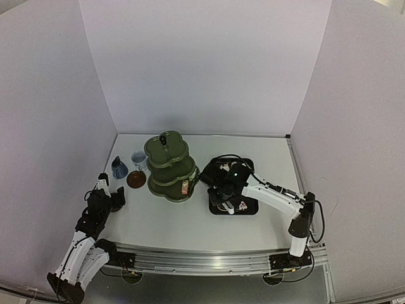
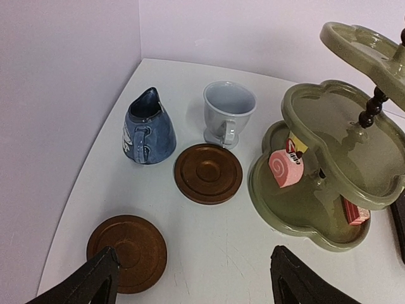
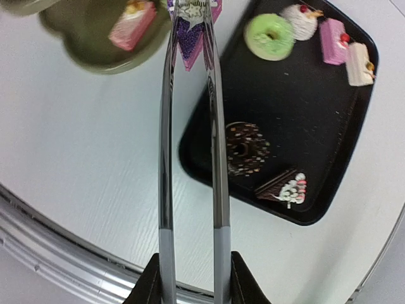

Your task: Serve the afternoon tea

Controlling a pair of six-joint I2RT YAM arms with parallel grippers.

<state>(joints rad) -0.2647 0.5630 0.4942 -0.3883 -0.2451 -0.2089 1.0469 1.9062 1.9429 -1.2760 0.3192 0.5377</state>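
Observation:
The olive-green three-tier stand holds a pink roll cake and a pink slice on its bottom tier. The dark-blue jug and pale cup stand left of it, with one brown saucer in front. My left gripper is open and empty, with its left finger over a second saucer. My right gripper is shut on the silver tongs. The tongs pinch a purple-pink cake between the tray and the stand's edge.
The black tray lies right of the stand. It holds a green doughnut, a chocolate ring, a chocolate wedge and several small cakes at its far end. White walls enclose the table on three sides.

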